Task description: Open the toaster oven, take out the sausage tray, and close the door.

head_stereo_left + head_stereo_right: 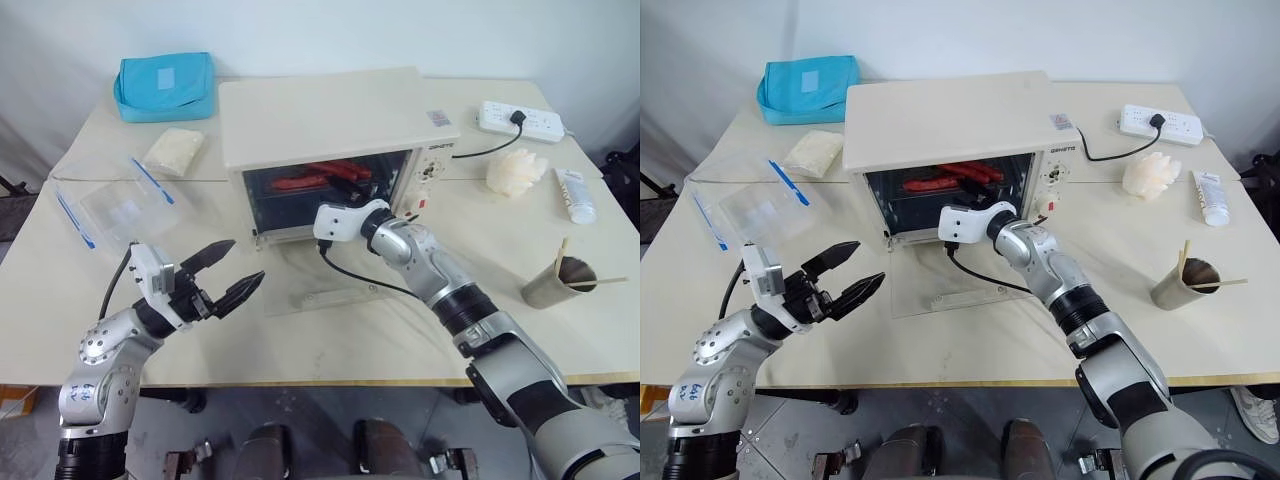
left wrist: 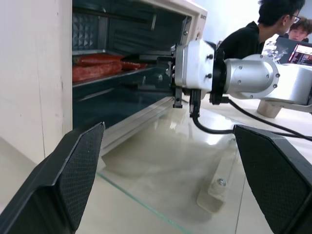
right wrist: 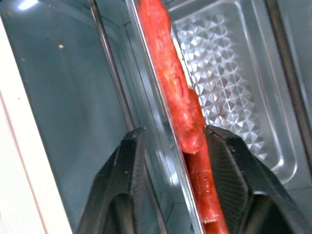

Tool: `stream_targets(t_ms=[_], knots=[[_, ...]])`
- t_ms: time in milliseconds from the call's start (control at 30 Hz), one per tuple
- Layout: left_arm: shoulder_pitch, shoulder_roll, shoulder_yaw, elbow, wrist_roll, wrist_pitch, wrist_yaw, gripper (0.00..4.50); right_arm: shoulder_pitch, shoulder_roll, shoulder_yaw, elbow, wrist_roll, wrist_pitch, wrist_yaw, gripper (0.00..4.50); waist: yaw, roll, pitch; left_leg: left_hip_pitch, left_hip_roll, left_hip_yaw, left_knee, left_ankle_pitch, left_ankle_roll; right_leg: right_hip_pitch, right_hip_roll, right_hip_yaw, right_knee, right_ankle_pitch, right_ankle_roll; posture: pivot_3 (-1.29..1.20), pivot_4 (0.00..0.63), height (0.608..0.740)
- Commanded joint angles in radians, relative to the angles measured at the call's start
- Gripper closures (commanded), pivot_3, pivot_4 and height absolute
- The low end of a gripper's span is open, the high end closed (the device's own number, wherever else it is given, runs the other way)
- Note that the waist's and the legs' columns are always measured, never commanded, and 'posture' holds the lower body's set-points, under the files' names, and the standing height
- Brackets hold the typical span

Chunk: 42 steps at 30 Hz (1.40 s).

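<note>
The cream-white toaster oven (image 1: 330, 120) stands mid-table with its glass door (image 1: 300, 300) folded down flat on the table in front of it. Inside, the silver sausage tray (image 3: 229, 87) rests on the rack with red sausages (image 3: 168, 83) along its near rim. My right gripper (image 3: 170, 129) reaches into the oven mouth. Its fingers straddle the tray's rim and a sausage end, with a gap left on one side. My left gripper (image 1: 245, 260) hovers open and empty to the left of the door, above the table.
A blue pouch (image 1: 165, 85), a white packet (image 1: 175, 150) and a clear zip bag (image 1: 115, 205) lie at the left. A power strip (image 1: 520, 120), a crumpled white lump (image 1: 517, 172), a tube (image 1: 576, 195) and a metal cup (image 1: 558, 282) sit at the right. People (image 2: 253, 34) sit beyond.
</note>
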Motion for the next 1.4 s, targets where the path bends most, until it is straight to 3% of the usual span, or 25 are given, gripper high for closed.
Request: stream_targets(t_ms=[33, 167, 267, 400, 867, 1167, 1400], knots=[[-0.026, -0.001, -0.002, 0.010, 0.001, -0.027, -0.006, 0.00, -0.014, 0.016, -0.005, -0.007, -0.010, 0.031, -0.011, 2.54, 0.000, 0.000, 0.000, 0.000, 0.000, 0.000, 0.000, 0.000, 0.000, 0.000, 0.000, 0.000, 0.000, 0.000, 0.000, 0.00, 0.150, 0.740], [-0.043, 0.001, -0.010, 0.027, 0.004, -0.036, -0.009, 0.00, -0.025, 0.021, -0.002, 0.011, -0.028, 0.064, -0.015, 2.54, 0.000, 0.000, 0.000, 0.000, 0.000, 0.000, 0.000, 0.000, 0.000, 0.000, 0.000, 0.000, 0.000, 0.000, 0.000, 0.00, 0.150, 0.740], [-0.054, 0.001, -0.015, 0.038, 0.007, -0.042, -0.012, 0.00, -0.033, 0.024, 0.003, 0.019, -0.034, 0.074, -0.020, 3.14, -0.001, 0.000, 0.000, 0.000, 0.000, 0.000, 0.000, 0.000, 0.000, 0.000, 0.000, 0.000, 0.000, 0.000, 0.000, 0.00, 0.150, 0.740], [-0.073, 0.002, -0.021, 0.057, 0.011, -0.050, -0.021, 0.00, -0.045, 0.031, 0.004, 0.037, -0.036, 0.087, -0.023, 4.38, -0.004, -0.001, 0.000, 0.000, 0.000, 0.000, 0.000, 0.000, 0.000, 0.000, 0.000, 0.000, 0.000, 0.000, 0.000, 0.00, 0.150, 0.740], [-0.229, 0.002, -0.051, 0.200, 0.045, -0.104, -0.063, 0.00, -0.104, 0.041, 0.019, 0.090, -0.060, 0.035, -0.057, 4.45, -0.020, -0.001, -0.001, 0.002, 0.001, 0.000, 0.000, 0.001, -0.001, 0.000, 0.001, 0.000, 0.003, 0.000, -0.001, 0.00, 0.150, 0.740], [-0.379, -0.007, -0.036, 0.349, 0.056, -0.146, -0.072, 0.00, -0.051, -0.023, 0.039, -0.062, -0.091, -0.024, 0.016, 4.45, -0.017, -0.002, 0.000, 0.000, 0.001, 0.000, -0.001, 0.001, -0.001, -0.001, 0.001, -0.001, 0.001, 0.000, -0.001, 0.00, 0.150, 0.740], [-0.423, -0.008, -0.038, 0.397, 0.058, -0.150, -0.087, 0.00, 0.082, -0.082, 0.032, -0.304, -0.102, -0.017, 0.100, 4.45, -0.019, -0.002, 0.000, -0.001, 0.001, 0.000, -0.001, 0.001, -0.001, -0.001, 0.001, -0.002, 0.000, 0.000, -0.001, 0.00, 0.150, 0.740]])
